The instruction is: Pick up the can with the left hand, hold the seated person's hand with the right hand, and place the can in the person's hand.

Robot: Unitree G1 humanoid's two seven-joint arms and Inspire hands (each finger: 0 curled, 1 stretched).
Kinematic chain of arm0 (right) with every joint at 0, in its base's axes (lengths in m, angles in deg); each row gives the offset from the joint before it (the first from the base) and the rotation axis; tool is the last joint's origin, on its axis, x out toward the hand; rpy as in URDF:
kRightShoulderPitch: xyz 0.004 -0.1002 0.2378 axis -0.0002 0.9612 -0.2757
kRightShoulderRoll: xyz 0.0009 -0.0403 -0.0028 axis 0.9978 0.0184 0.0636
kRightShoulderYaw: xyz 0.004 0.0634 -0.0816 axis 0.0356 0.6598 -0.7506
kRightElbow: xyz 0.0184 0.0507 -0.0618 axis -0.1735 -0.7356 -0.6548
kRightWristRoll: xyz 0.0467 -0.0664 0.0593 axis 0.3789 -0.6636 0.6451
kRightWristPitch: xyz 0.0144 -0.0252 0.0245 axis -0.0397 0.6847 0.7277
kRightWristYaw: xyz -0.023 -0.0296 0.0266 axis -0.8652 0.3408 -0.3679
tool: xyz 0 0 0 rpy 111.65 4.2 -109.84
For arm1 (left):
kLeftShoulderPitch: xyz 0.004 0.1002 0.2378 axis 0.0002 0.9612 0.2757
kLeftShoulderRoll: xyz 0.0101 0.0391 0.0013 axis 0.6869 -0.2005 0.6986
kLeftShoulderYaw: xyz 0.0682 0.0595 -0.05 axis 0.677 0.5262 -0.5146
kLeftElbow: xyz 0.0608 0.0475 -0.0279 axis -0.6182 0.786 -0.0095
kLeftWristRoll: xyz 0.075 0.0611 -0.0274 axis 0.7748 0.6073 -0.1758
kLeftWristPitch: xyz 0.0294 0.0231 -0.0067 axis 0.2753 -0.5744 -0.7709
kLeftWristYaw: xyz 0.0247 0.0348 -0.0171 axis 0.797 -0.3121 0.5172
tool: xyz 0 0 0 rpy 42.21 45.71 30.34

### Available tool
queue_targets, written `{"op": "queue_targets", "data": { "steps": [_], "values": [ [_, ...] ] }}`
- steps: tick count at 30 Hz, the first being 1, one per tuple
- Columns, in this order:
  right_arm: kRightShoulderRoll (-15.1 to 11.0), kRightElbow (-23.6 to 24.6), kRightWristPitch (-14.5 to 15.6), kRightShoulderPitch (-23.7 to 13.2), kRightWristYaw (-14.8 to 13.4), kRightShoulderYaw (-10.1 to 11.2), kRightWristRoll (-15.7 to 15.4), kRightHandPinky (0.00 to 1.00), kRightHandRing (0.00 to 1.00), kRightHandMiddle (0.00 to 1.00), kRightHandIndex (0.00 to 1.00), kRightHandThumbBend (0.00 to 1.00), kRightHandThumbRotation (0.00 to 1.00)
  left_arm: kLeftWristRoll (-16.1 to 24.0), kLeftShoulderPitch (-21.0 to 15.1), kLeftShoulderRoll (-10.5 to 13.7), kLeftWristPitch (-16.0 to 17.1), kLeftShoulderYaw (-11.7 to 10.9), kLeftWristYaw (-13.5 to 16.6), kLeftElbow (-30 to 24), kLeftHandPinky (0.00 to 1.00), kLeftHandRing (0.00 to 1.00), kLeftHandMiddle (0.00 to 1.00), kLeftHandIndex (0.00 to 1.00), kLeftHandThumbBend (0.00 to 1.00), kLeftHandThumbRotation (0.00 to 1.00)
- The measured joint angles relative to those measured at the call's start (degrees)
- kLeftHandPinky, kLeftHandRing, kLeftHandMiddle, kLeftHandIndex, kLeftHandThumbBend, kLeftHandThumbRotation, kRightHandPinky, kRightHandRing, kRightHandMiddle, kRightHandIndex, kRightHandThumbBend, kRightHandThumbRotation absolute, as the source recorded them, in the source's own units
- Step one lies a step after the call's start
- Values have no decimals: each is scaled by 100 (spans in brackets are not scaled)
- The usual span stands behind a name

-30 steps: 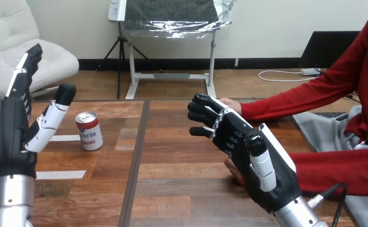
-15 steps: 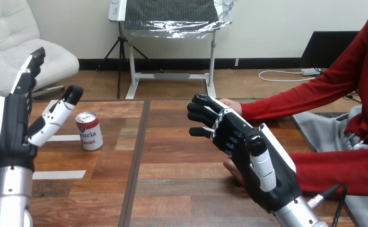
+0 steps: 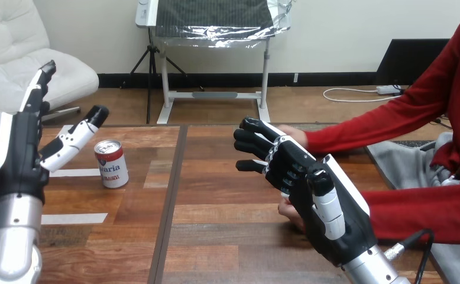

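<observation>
The left hand (image 3: 16, 155) has edged forward, fingers (image 3: 37, 94) apart and empty, the can (image 3: 110, 164) just beyond its thumb, not yet grasped.

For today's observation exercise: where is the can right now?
Head view, left side: the can stands upright on the table, just right of the left hand, untouched.

Red/white can (image 3: 110, 164) upright, table (image 3: 216, 236) left part; person's hand (image 3: 292, 135) mid-table, partly hidden.
</observation>
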Motion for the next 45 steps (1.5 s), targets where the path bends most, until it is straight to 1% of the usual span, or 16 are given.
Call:
{"op": "queue_targets", "data": {
  "steps": [9,17,26,35,45],
  "values": [
    [-1,0,0,-2,7,3,0,80,89,88,89,88,100,238,-419,197,-186,89,77,594,85,91,94,96,81,43],
    [0,0,0,-2,11,5,1,80,89,88,88,88,100,337,-797,299,-386,222,106,1113,83,91,95,96,79,42],
    [-6,0,0,-3,27,14,3,80,88,88,88,88,100,395,-1181,352,-449,387,106,1713,84,94,96,98,77,39],
    [-9,0,0,-9,28,42,3,79,88,87,87,89,100,405,-1570,353,-445,521,107,2351,86,96,97,98,81,39],
    [-13,0,1,-19,31,56,3,78,87,86,87,89,100,428,-1964,359,-449,693,140,2998,91,99,99,99,79,40]
  ]
}}
